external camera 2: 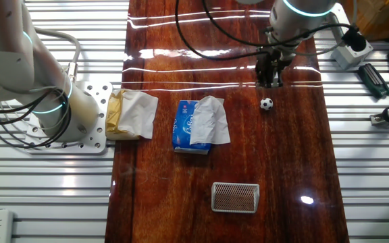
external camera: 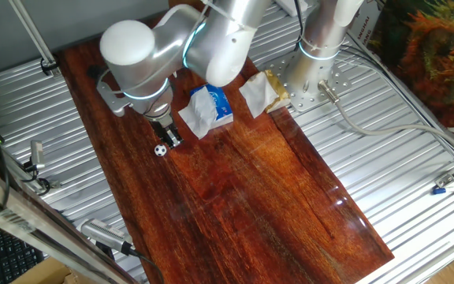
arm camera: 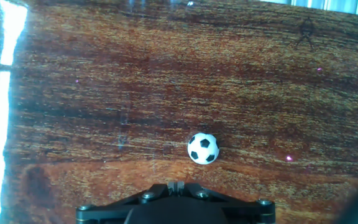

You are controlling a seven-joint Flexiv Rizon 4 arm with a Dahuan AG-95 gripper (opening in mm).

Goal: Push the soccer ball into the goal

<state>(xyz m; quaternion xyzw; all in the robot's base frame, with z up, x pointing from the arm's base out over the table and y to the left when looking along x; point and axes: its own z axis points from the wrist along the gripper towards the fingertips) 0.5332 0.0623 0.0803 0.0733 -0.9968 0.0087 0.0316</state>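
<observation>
One soccer ball [arm camera: 202,149] just beside claw [external camera 2: 270,82]; claw fingertips closed together in hand view.

Glossy dark wood table [external camera 2: 282,169], ribbed metal bench [external camera: 416,158], crumpled white tissue [external camera 2: 209,120], shiny blue plastic packet [external camera 2: 182,125], smooth ball [arm camera: 203,149].

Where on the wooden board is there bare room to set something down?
Bare wood lies between the soccer ball and the goal, and beyond the gripper toward the board's far end. It is crowded around the blue packet and crumpled paper.
</observation>
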